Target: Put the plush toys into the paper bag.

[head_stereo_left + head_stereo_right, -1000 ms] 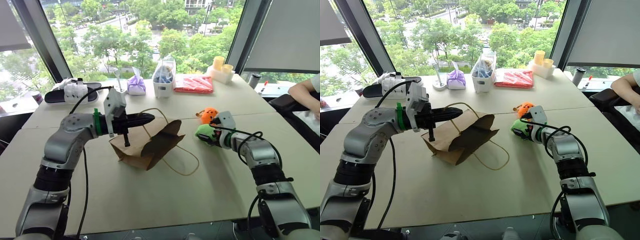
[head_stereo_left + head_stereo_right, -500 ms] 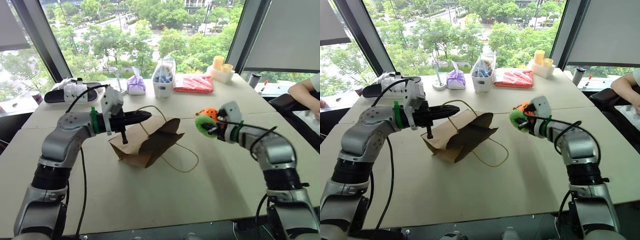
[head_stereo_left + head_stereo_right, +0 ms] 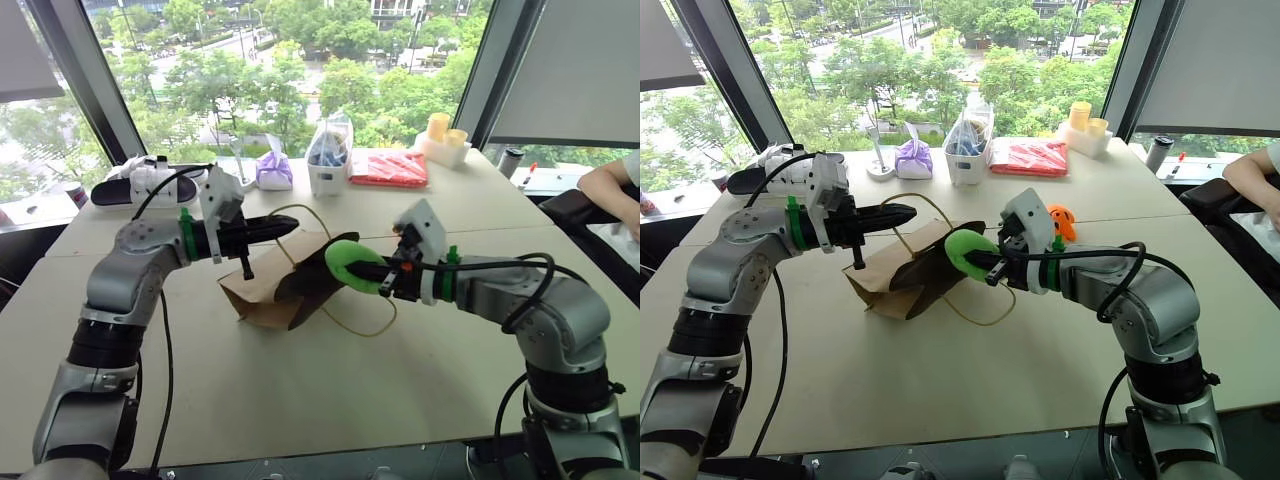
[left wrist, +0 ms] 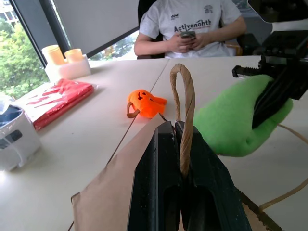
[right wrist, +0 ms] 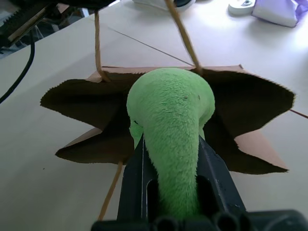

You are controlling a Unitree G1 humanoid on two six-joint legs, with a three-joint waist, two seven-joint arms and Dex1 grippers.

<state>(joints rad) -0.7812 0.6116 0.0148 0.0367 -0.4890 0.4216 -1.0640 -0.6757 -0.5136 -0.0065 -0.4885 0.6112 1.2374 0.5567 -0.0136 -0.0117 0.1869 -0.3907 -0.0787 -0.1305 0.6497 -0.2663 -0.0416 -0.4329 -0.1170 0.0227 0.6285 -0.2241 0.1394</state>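
Note:
The brown paper bag (image 3: pixel 262 290) lies on its side on the table, its dark mouth (image 5: pixel 79 96) facing my right arm. My left gripper (image 3: pixel 288 226) is shut on one cord handle (image 4: pixel 185 103) and holds it up above the bag. My right gripper (image 3: pixel 378 280) is shut on the green plush toy (image 3: pixel 350 262), which hangs in the air just in front of the bag's mouth (image 5: pixel 168 108). The orange plush toy (image 3: pixel 1062 218) lies on the table behind my right gripper, apart from the bag.
Along the far edge stand a purple tied pouch (image 3: pixel 272 170), a clear plastic bag (image 3: pixel 328 148), a red packet (image 3: pixel 388 167), yellow cups (image 3: pixel 442 132) and a black and white object (image 3: pixel 135 187). A person's arm (image 3: pixel 610 182) rests at the right. The second handle cord (image 3: pixel 355 325) trails on the table.
My right gripper shut on the green plush toy, lifted it off the table beside the orange toy and carried it left to the bag's mouth. The left gripper kept hold of the handle.

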